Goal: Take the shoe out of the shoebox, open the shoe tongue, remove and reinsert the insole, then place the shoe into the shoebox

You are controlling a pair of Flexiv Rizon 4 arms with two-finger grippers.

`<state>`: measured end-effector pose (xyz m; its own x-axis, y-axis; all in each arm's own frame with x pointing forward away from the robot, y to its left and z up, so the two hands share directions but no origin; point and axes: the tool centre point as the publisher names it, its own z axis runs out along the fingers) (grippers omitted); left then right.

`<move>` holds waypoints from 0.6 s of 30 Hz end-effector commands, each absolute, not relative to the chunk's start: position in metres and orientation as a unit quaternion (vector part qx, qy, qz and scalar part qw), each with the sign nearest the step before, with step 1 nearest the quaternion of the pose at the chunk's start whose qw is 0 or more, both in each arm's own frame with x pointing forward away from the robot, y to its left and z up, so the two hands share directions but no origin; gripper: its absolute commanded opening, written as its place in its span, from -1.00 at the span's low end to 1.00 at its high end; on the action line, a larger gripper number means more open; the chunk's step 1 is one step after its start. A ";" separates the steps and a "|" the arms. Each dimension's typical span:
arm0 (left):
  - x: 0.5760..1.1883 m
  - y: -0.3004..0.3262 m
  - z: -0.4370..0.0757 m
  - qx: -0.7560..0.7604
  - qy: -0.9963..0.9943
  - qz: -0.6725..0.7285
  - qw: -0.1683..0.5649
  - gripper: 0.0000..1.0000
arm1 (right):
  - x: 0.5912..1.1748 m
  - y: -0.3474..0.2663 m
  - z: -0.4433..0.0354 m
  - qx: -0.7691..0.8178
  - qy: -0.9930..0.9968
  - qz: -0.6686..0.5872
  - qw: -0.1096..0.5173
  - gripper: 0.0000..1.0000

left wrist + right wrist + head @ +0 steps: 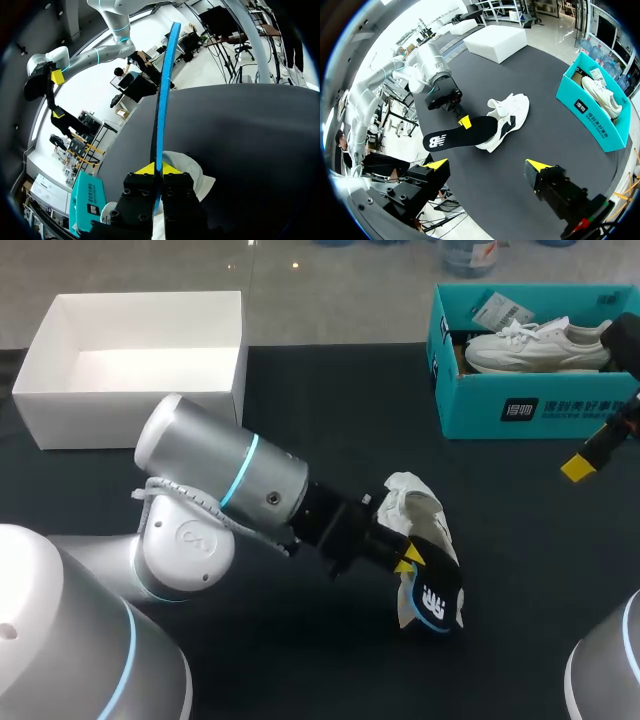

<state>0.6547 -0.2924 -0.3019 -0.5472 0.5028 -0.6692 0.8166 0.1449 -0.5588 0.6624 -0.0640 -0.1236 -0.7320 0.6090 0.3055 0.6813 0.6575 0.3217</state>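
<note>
**Insole pinched beside shoe on desk**

Left end effector: yellow tips pressed together on both faces of the black insole, one end of it against the white shoe. Shoe mid-desk, well apart from the teal shoebox. Right end effector: fingers spread wide, holding nothing, above the desk.

Bright, even light covers the dark worktop, shadows faint. The left arm gleams softly; the white box looks washed out.
</note>
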 end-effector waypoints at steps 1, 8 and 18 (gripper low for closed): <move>0.662 -0.300 -0.306 0.445 0.746 -0.470 0.160 -1.00 | 0.665 -0.063 -0.123 -0.356 -0.907 -0.209 0.088 1.00; 0.679 -0.307 -0.318 0.452 0.750 -0.456 0.159 -1.00 | 0.665 -0.063 -0.123 -0.356 -0.907 -0.209 0.088 1.00; 0.707 -0.310 -0.335 0.487 0.748 -0.411 0.187 -1.00 | 0.665 -0.063 -0.123 -0.356 -0.907 -0.209 0.088 1.00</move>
